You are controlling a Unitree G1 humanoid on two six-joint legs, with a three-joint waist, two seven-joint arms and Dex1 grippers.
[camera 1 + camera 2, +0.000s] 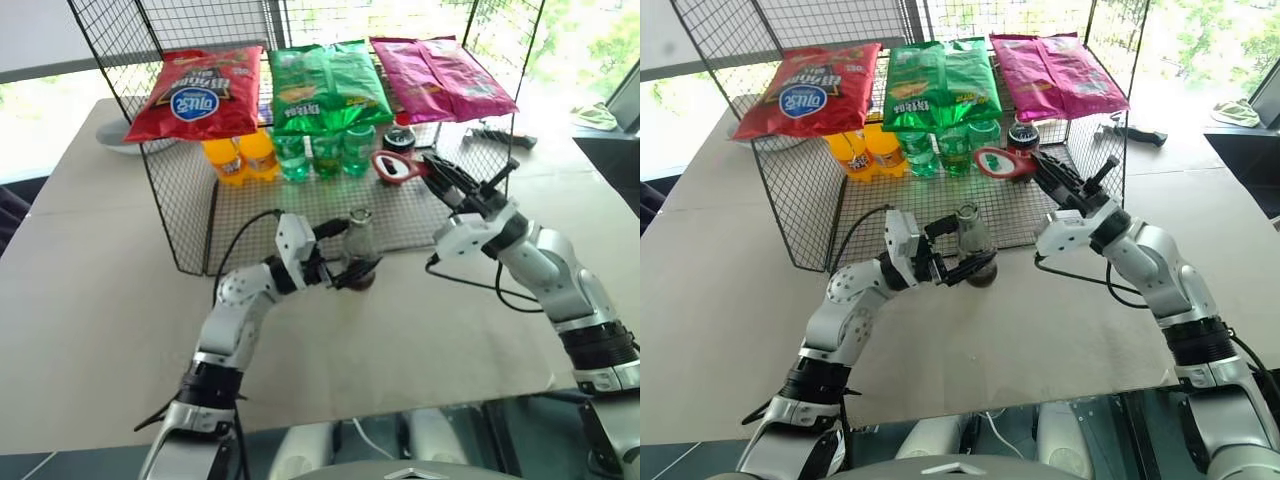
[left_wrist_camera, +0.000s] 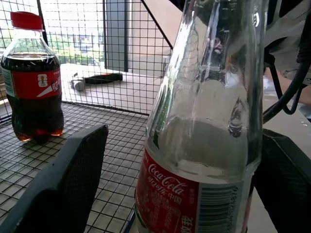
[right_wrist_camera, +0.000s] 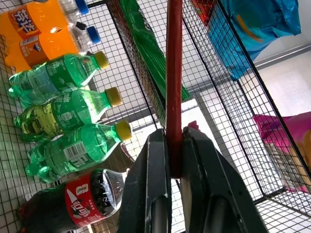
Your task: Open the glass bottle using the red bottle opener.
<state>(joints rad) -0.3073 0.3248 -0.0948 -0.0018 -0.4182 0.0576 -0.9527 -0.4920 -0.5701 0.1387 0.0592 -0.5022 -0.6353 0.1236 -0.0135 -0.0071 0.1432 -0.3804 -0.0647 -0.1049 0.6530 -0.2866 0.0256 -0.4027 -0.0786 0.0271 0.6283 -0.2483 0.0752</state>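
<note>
On a beige table before a wire rack of drinks and snack bags, the glass bottle is standing upright between the widely parted fingers of the left gripper, neither pad pressing it. Up and to its right, the right gripper is pinching the red bottle opener by its handle, ring head pointing left past a dark plastic cola bottle on the rack floor.
</note>
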